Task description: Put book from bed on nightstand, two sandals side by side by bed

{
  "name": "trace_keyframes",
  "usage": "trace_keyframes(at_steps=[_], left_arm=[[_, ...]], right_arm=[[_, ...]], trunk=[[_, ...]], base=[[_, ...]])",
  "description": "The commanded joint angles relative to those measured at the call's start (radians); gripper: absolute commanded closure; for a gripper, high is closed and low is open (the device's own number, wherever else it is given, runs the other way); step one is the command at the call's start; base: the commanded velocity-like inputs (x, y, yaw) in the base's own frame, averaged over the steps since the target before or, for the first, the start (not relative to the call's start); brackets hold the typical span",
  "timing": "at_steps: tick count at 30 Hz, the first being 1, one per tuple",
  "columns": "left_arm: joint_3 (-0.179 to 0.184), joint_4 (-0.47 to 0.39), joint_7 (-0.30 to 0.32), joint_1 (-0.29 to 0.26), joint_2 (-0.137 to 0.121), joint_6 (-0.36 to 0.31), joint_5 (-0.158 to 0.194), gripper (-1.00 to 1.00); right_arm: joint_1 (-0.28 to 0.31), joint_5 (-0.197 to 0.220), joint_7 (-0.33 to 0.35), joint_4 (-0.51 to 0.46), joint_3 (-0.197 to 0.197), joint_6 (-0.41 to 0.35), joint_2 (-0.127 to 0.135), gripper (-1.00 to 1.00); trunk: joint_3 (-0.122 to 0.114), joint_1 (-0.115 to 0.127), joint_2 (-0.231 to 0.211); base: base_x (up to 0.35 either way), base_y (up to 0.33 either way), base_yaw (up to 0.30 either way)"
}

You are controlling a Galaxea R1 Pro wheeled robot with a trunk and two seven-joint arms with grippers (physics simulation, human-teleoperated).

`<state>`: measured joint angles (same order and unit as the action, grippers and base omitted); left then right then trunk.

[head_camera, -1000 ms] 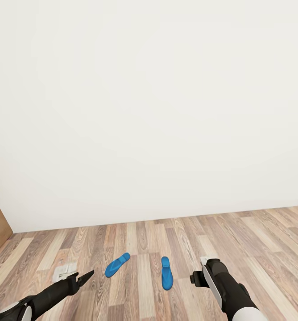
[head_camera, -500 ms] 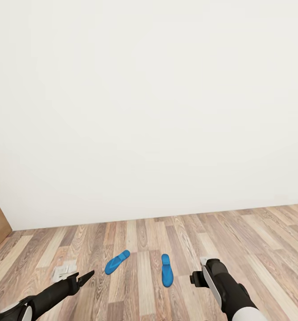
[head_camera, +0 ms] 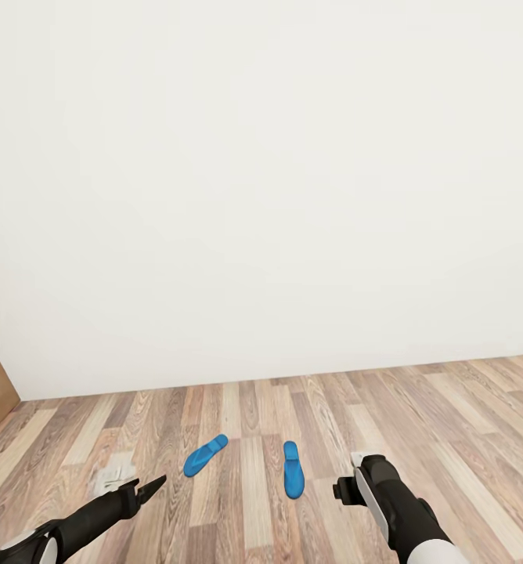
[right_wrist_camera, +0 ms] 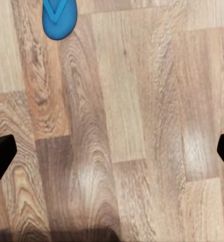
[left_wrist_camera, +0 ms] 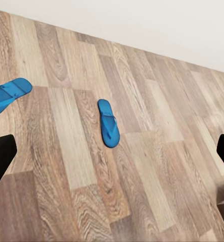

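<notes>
Both arms reach low and forward; the left end effector [head_camera: 148, 489] and right end effector [right_wrist_camera: 112, 151] are spread wide, holding nothing. Between them on the floor [head_camera: 449, 423] lie two sandals, left sandal [head_camera: 205, 455] angled, right sandal [head_camera: 292, 468] straight, apart, near the white wall [head_camera: 261, 196].
</notes>
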<state>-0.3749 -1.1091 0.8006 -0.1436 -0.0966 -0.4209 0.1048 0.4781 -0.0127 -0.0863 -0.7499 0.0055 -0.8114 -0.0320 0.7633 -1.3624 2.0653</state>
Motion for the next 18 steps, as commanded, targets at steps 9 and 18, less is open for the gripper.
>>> trace_keyframes(at_steps=[9, 18], left_arm=[[0.001, 0.0, 0.002, -0.001, 0.0, -0.009, 0.007, -1.0], [0.001, 0.0, 0.003, -0.001, 0.0, -0.009, 0.007, -1.0]], right_arm=[[0.0, 0.0, -0.004, -0.003, -0.001, -0.006, 0.001, -1.0], [0.0, 0.0, 0.0, -0.004, -0.002, -0.006, 0.001, -1.0]], trunk=[[0.029, -0.034, 0.064], [0.058, -0.069, 0.127]], base=[[0.0, 0.0, 0.0], [0.0, 0.0, 0.0]])
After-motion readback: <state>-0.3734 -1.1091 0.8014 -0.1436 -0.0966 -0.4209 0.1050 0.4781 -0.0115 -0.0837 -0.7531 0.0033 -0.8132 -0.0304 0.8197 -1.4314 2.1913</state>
